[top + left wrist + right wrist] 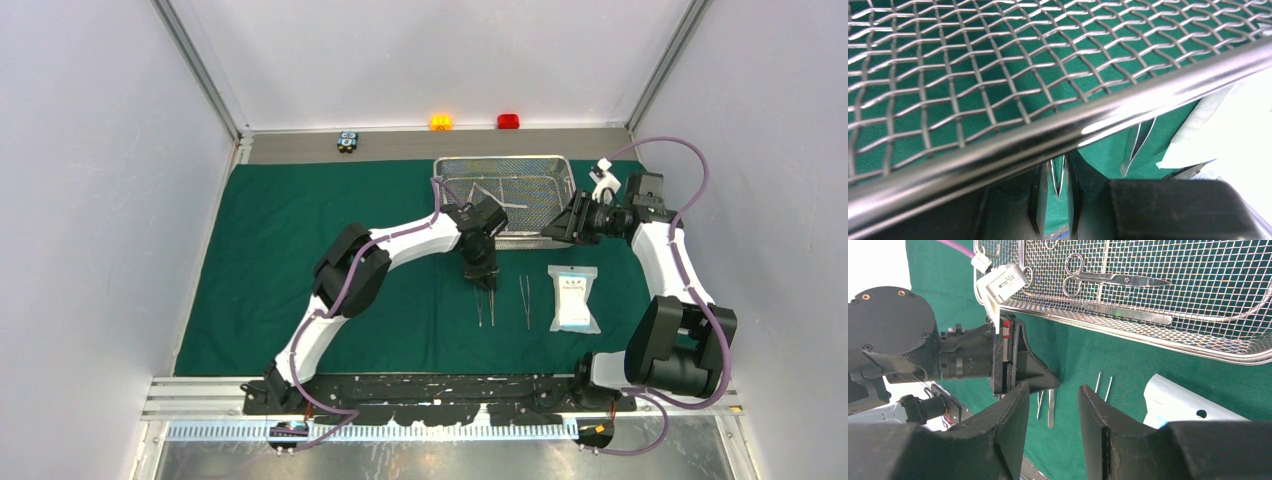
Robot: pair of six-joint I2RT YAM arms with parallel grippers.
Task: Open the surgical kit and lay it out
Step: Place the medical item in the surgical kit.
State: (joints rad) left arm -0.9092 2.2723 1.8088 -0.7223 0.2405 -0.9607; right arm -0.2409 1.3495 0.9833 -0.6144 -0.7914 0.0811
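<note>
Green cloth (pixel 290 300) spread between white walls (pixel 90 200), right pincer (pixel 1053 390) wide, left pincer (pixel 487 283) grip unclear.

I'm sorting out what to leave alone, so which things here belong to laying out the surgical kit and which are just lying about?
Kit: green cloth, wire tray, scissors, tweezers, thin steel tool beside them, white-blue packet.
Lying about: orange block, red block, black-blue block.

- bright, even light from above; only faint soft shadows on the green cloth (pixel 280 220).
- left wrist view: hard glare along the tray (pixel 1128 105) rim, near mesh soft, white packet (pixel 1238 130) blown out.
- right wrist view: own fingers (pixel 1008 425) slightly blurred.
</note>
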